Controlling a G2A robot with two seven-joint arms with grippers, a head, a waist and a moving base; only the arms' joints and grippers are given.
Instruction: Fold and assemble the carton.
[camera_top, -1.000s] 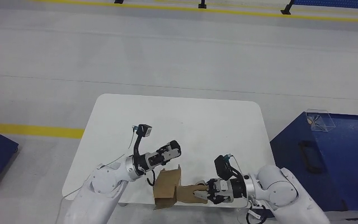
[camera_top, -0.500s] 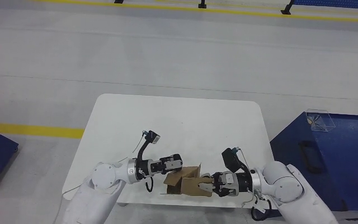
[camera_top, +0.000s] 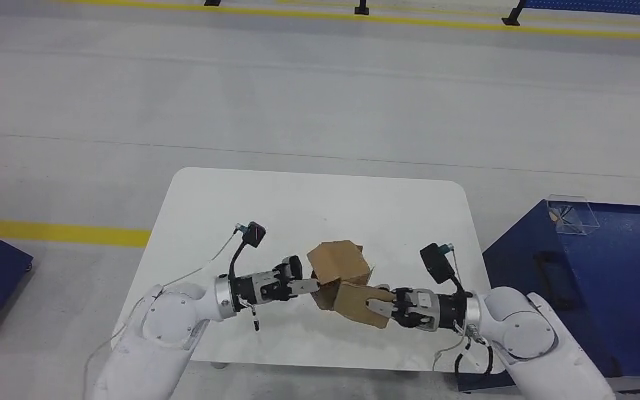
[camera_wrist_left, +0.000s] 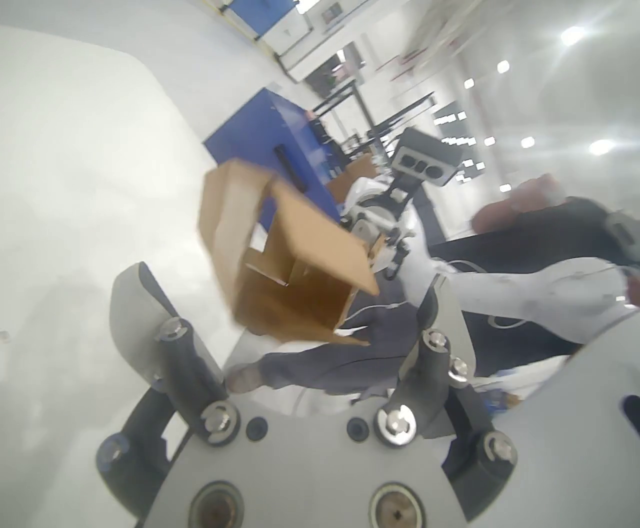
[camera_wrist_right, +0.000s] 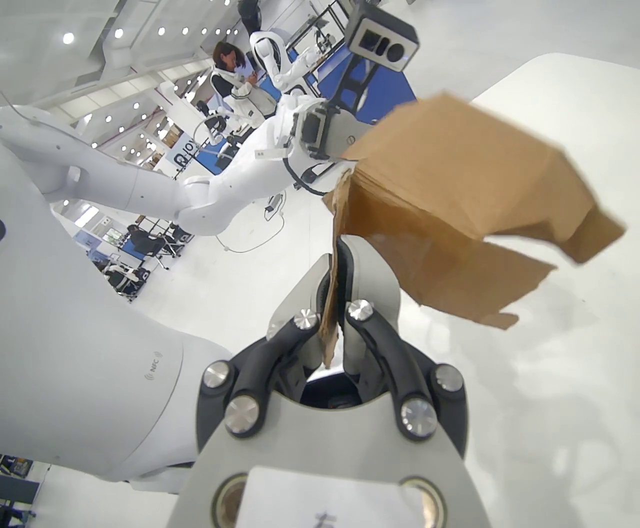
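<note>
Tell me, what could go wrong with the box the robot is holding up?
The right hand pinches just one thin flap of the carton, held up over the table. That flap might bend or slip out, and the carton could drop. The left hand is open at the carton's other side, not gripping it, so a push from there might twist or crumple it.

The carton (camera_wrist_left: 310, 250) is blurred — its far side perhaps hidden.
</note>
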